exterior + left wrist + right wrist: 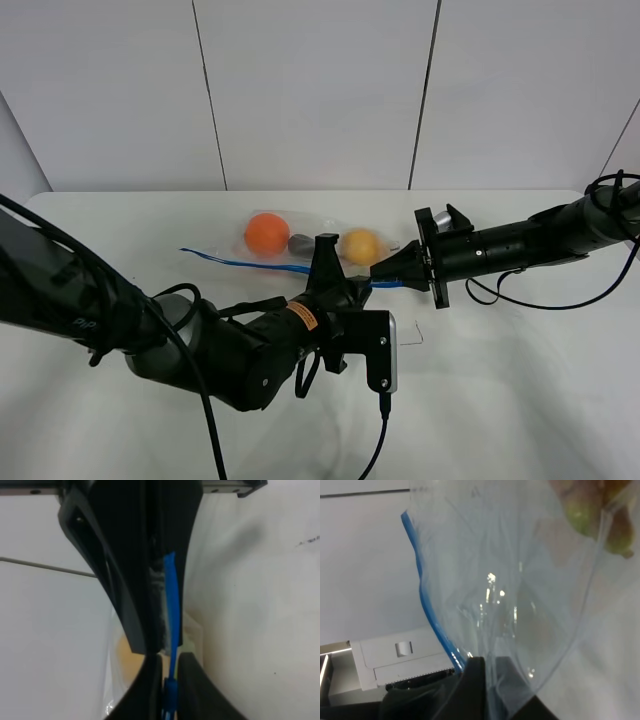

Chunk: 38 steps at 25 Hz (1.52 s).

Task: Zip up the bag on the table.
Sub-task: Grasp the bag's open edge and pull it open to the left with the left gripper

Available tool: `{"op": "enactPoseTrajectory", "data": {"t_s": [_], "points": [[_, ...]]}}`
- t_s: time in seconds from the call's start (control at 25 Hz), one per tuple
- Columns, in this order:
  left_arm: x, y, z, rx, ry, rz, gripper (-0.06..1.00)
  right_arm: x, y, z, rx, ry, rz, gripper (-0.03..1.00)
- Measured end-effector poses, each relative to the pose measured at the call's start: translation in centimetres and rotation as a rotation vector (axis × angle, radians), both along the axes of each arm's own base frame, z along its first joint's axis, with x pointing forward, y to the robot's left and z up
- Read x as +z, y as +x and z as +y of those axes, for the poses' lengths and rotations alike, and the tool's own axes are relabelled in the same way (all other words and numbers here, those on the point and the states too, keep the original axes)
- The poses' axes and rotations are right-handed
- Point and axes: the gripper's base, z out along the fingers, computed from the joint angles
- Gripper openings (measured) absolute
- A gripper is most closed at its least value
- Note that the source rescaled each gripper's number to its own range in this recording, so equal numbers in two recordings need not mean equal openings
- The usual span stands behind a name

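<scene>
Nearest the high camera, the left claw (325, 250) reaches out from its dark arm over the plain white matte table (520, 380). Its wrist view shows the two black fingers (125, 580) pressed narrow, with the blue zipper strip (171, 605) pinched between them and no gap to either side.

That strip (240, 261) runs along the near edge of the clear crinkly plastic zip bag (310, 222), which lies flat on the table about midway across, a little beyond the left claw. Just to the right, touching the same edge, the right claw (383, 272) comes in from the side. It is closed on the bag's end: its wrist view shows thin film (520, 610) gathered between the dark fingertips (472, 672), with the blue edge (427, 610) running off beside them.

The bag will likely handle light and limp. The film looks slippery and folds readily, so it offers little to pull against. The strip looks like the only stiff part and the right place to take hold, one claw anchoring the end while the other slides along.

Farther back, inside the bag, sit an orange toy ball (267, 233), a small purplish-grey piece (300, 243) and a yellow ball (360, 245); they may roll and shift the bag.
</scene>
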Motion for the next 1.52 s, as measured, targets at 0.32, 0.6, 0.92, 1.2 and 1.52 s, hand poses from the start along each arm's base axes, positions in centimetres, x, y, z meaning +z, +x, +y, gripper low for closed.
{"op": "enactPoseTrajectory", "data": {"t_s": [0.32, 0.6, 0.92, 1.2, 1.52], "points": [[0.0, 0.4, 0.4, 0.032, -0.011, 0.002, 0.0, 0.0, 0.1, 0.0, -0.01, 0.006, 0.007, 0.0], [0.2, 2.5, 2.5, 0.143, 0.05, -0.06, 0.0, 0.1, 0.3, 0.0, -0.033, 0.011, 0.007, 0.0], [-0.6, 2.7, 5.6, 0.233, 0.113, -0.12, 0.0, 0.1, 0.2, 0.0, -0.029, 0.01, 0.008, 0.0], [-2.3, 1.1, 8.6, 0.293, 0.179, -0.104, 0.0, 0.0, 0.1, 0.0, -0.014, 0.003, 0.008, 0.0], [-3.0, 1.7, 11.8, 0.386, 0.209, -0.067, 0.0, 0.0, 0.0, 0.0, -0.005, -0.001, 0.008, 0.0]]}}
